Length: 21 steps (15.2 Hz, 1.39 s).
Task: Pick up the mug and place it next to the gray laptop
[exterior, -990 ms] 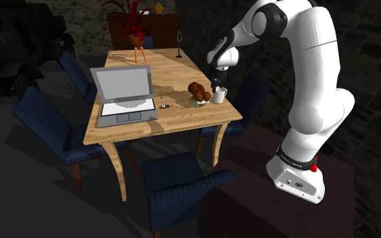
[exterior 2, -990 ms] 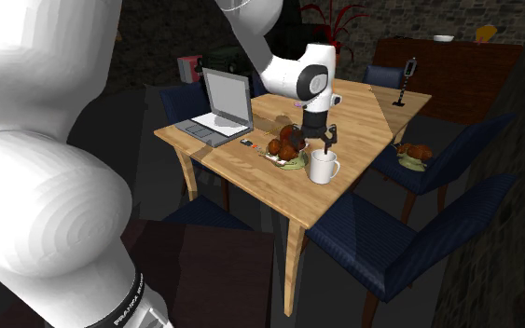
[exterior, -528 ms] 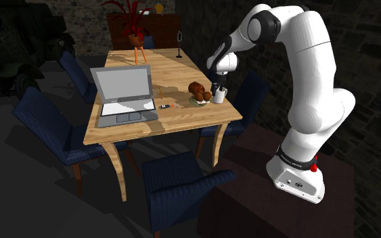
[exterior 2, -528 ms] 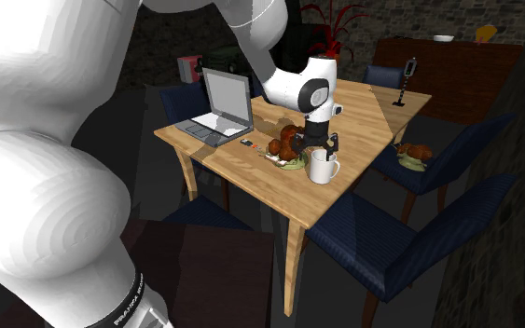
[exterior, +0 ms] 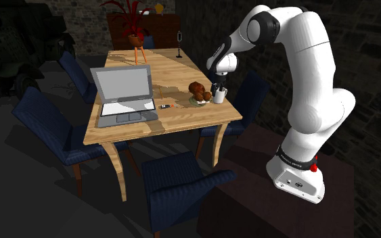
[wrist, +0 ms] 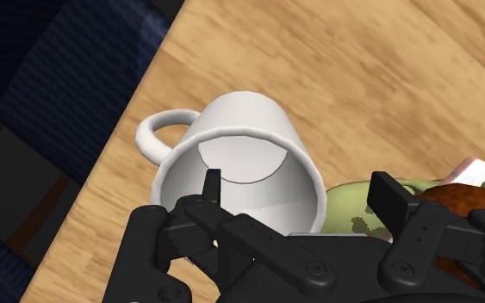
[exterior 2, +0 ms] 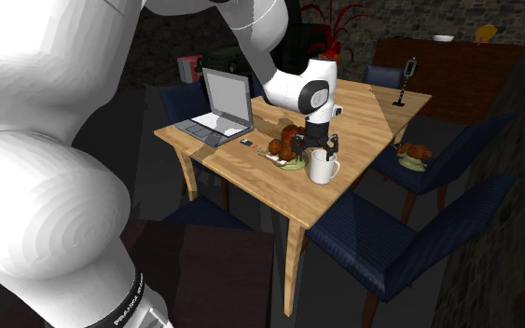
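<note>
A white mug (wrist: 240,142) stands upright near the edge of the wooden table (exterior: 182,118), its handle turned toward the table's edge. My black gripper (wrist: 301,194) is open and lowered over the mug's rim. One fingertip (wrist: 212,185) is inside the cup, and the other finger stands outside its wall on the food side. In the shoulder view the gripper (exterior: 216,86) sits right on top of the mug (exterior: 219,95). The gray laptop (exterior: 124,94) stands open toward that view's left. In the second exterior view the mug (exterior 2: 323,168) is below the gripper (exterior 2: 319,147), and the laptop (exterior 2: 221,107) lies further left.
A plate of brown roast food on green leaves (exterior: 198,94) touches the mug's side. A small dark item (exterior: 168,105) lies between plate and laptop. A potted red plant (exterior: 136,40) and a thin stand (exterior: 179,47) are at the far end. Blue chairs (exterior: 182,186) ring the table.
The gripper has come down from a little above the mug onto its rim and turned slightly. It has hardly moved in the last half second. The mug has not shifted.
</note>
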### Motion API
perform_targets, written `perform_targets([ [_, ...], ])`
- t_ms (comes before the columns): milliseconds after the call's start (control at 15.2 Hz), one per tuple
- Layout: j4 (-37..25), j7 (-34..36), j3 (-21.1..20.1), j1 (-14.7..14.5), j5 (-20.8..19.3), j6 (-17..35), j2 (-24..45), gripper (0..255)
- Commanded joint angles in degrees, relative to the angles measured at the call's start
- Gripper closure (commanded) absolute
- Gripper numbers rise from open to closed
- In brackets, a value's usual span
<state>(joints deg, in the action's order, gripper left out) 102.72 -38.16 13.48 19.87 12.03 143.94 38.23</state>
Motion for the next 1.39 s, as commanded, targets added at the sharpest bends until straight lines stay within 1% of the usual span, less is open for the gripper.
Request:
perform_targets([
  [0, 0.04, -0.1, -0.21, -0.01, 0.04, -0.18, 0.38, 255],
  [594, 0.42, 0.12, -0.19, -0.27, 0.0, 0.0, 0.17, 255],
  [1320, 0.91, 1.19, 1.37, -1.41, -1.8, -5.57, -5.93, 255],
])
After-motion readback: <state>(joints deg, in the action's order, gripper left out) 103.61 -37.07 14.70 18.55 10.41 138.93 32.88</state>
